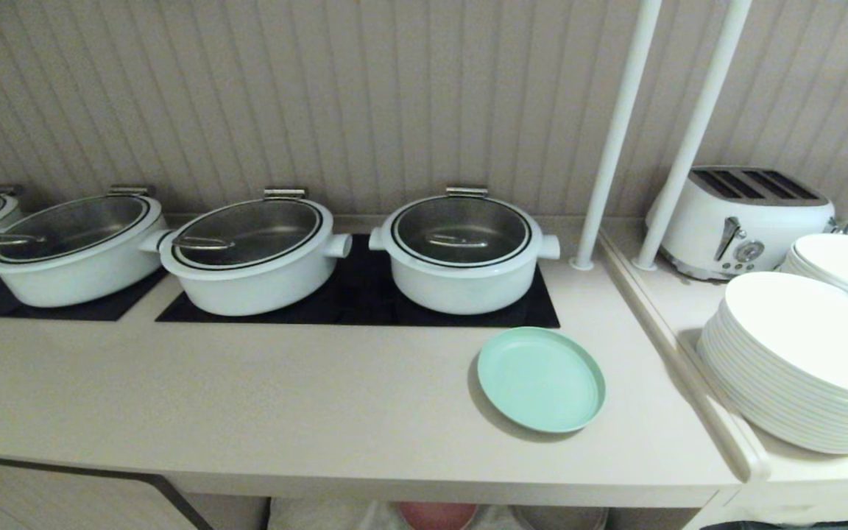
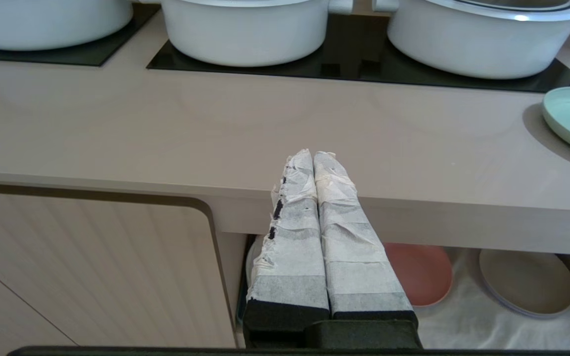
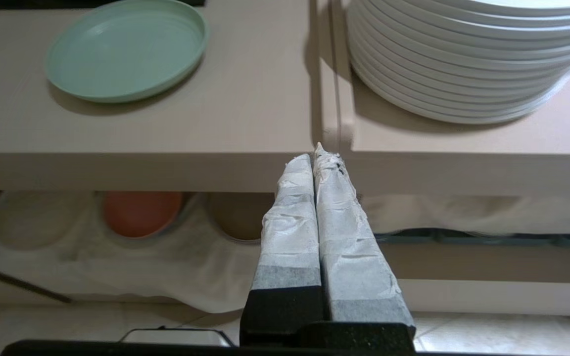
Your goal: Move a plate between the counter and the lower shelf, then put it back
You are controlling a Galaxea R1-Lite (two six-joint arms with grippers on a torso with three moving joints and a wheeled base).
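Right now we see the mint-green plate (image 1: 541,378) lying flat on the counter (image 1: 247,397), just in front of the black glass cooktop panel (image 1: 365,298) and near the counter's right end. Nothing touches it. Behind it on the cooktop stands a white pot (image 1: 464,254) with a glass lid, with more white pots in a row to its left.

Our left gripper (image 2: 313,157) has its paper-wrapped fingers pressed together and holds nothing; it hangs in front of the counter's thick front edge, well to the left of the plate. Our right gripper (image 3: 315,154) is likewise closed and empty, its tips level with the front edge near the seam where the counter meets the raised ledge (image 3: 463,133). Neither gripper shows in the head view.

Below the counter we see the lower shelf (image 3: 117,262), its floor lined with wrinkled white cloth. A pink plate (image 3: 141,212) sits in one hollow there, with a beige plate (image 2: 527,282) beside it.

On the ledge to the right we find a tall stack of white plates (image 1: 799,368) and, behind it, a white toaster (image 1: 740,221). Two white poles (image 1: 615,132) rise by the wall.
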